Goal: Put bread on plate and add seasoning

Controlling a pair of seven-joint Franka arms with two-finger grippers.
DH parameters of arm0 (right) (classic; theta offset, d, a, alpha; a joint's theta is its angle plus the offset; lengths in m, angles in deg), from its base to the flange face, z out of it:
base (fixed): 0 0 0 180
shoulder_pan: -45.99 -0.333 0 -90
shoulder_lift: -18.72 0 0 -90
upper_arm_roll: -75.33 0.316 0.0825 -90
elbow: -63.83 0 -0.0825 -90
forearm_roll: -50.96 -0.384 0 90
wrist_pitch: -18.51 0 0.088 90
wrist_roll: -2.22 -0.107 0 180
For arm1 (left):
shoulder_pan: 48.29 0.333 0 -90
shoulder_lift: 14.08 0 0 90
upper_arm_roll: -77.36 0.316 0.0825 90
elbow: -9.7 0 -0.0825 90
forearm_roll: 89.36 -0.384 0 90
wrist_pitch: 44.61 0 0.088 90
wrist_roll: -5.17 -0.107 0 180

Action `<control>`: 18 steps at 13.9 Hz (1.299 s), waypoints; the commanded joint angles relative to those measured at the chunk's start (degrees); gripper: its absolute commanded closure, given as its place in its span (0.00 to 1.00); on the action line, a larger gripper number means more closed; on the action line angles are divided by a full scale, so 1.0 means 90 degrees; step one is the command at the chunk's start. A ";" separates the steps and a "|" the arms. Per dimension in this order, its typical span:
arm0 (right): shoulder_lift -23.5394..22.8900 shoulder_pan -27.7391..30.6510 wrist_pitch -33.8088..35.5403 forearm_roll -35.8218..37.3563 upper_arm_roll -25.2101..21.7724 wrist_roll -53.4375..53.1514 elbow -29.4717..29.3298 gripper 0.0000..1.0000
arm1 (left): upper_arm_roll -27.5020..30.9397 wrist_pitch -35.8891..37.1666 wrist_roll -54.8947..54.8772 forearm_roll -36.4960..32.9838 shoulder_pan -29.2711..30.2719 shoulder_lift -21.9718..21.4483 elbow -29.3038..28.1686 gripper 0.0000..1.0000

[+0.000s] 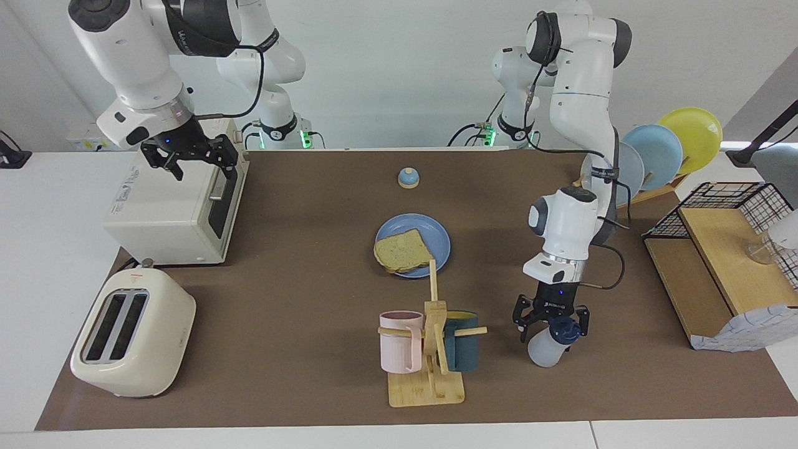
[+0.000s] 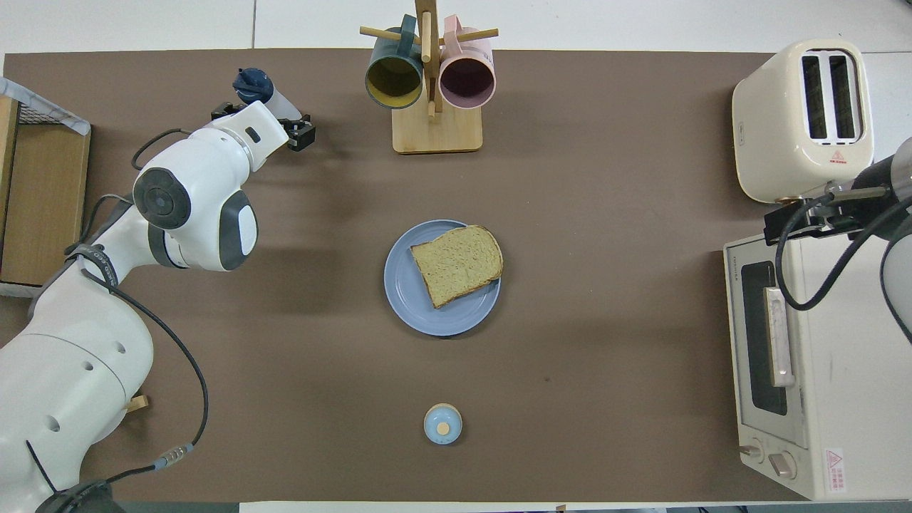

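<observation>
The bread (image 1: 404, 251) (image 2: 456, 263) lies on the blue plate (image 1: 438, 236) (image 2: 413, 308) in the middle of the brown mat. The seasoning (image 1: 547, 347) (image 2: 279, 105), a whitish bottle with a navy cap, stands on the mat beside the mug rack, toward the left arm's end, and leans with its cap tipped that way. My left gripper (image 1: 551, 320) (image 2: 262, 122) is open, with its fingers astride the bottle's top. My right gripper (image 1: 190, 159) waits open over the toaster oven with nothing in it.
A wooden mug rack (image 1: 430, 380) (image 2: 434, 128) holds a pink and a teal mug. A blue bell (image 1: 408, 178) (image 2: 442, 423) sits near the robots. The toaster oven (image 1: 171, 212) and the cream toaster (image 1: 131, 333) stand at the right arm's end. A plate rack (image 1: 661, 153) and a wire shelf (image 1: 717, 262) stand at the left arm's end.
</observation>
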 commanded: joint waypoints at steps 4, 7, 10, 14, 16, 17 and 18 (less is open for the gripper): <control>0.0138 0.0016 0.0068 0.0008 0.0018 0.0166 0.0113 0.00 | -0.0033 -0.0177 -0.0077 -0.0017 0.0374 -0.0741 -0.1067 0.00; 0.0138 0.0016 0.0068 0.0008 0.0018 0.0166 0.0113 0.00 | -0.0043 -0.0059 0.0010 -0.0017 0.0288 -0.1863 -0.2188 0.00; 0.0138 0.0016 0.0068 0.0008 0.0018 0.0166 0.0113 0.00 | -0.0062 0.0718 0.0789 -0.0008 -0.0471 -0.2442 -0.2554 0.00; 0.0138 0.0016 0.0068 0.0008 0.0018 0.0166 0.0113 0.00 | -0.0043 0.2571 0.2167 -0.0008 -0.1275 -0.3241 -0.2058 0.00; 0.0138 0.0016 0.0068 0.0008 0.0018 0.0166 0.0113 0.00 | -0.0043 0.4306 0.2218 -0.0008 -0.1217 -0.3506 -0.1104 0.00; 0.0138 0.0016 0.0068 0.0008 0.0018 0.0166 0.0113 0.00 | -0.0024 0.5196 0.2160 -0.0008 -0.1149 -0.3507 -0.0508 0.00; 0.0138 0.0016 0.0068 0.0008 0.0018 0.0166 0.0113 0.00 | -0.0023 0.5910 0.2120 -0.0017 -0.0974 -0.3498 -0.0009 0.00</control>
